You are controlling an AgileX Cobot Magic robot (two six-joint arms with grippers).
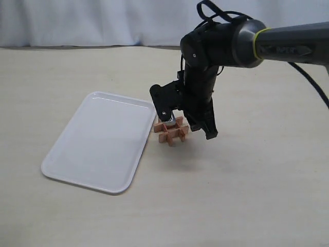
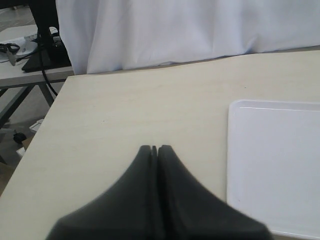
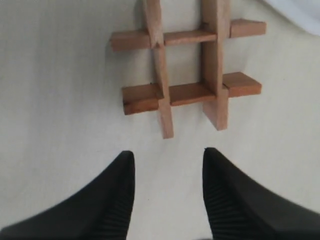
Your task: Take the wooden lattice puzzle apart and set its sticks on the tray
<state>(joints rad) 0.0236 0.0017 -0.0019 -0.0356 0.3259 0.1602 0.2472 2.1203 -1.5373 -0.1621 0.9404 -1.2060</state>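
Wooden lattice puzzle [image 1: 172,134] lies just beside tray [image 1: 97,141] rim.

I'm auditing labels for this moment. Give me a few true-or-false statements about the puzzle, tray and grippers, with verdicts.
1. The small orange-brown wooden lattice puzzle is assembled, its strips slotted crosswise. True.
2. The puzzle lies on the large white rectangular plastic tray. False: it lies on the table, beside the tray.
3. The right gripper is open and grips nothing. True.
4. The left gripper is open. False: its jaws are shut together.
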